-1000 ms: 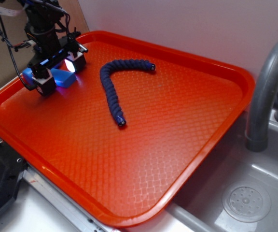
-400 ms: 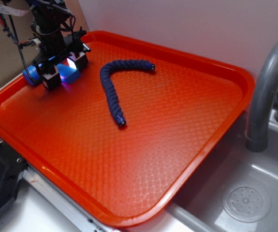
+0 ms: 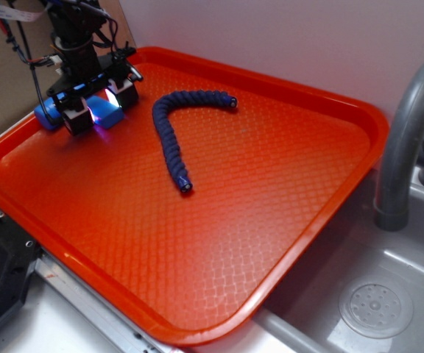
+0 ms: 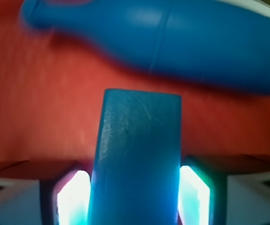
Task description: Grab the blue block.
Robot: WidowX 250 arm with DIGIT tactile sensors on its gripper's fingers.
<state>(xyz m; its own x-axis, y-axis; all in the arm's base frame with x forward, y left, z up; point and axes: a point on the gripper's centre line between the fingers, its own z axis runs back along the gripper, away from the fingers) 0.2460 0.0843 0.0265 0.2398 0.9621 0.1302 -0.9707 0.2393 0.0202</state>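
Now my gripper (image 3: 101,104) sits low over the back-left corner of the orange tray (image 3: 271,220), and the blue block (image 4: 137,154) lies straight between my fingers (image 4: 71,199), one lit pad on each long side of it. From the wrist view the pads look tight against the block's flanks, with no gap that I can make out, so I judge that I am pinching it or very nearly so; whether the squeeze is firm I cannot tell. To do this well I would keep the block centred between the pads, press evenly on both flat sides so it does not twist, and lift straight up without dragging it across the textured tray floor. The thing to mind is the blue bottle-shaped toy (image 4: 172,42), which lies on its side just beyond the block's far end, near but apart from it; any push forward would knock it, so I should not slide that way. In the exterior view its rounded end (image 3: 46,118) peeks out left of my gripper, close to the tray rim. The dark navy rope (image 3: 171,136) curves across the middle of the tray, well apart from me, and the grey faucet (image 3: 411,132) stands outside the tray, out of my way.
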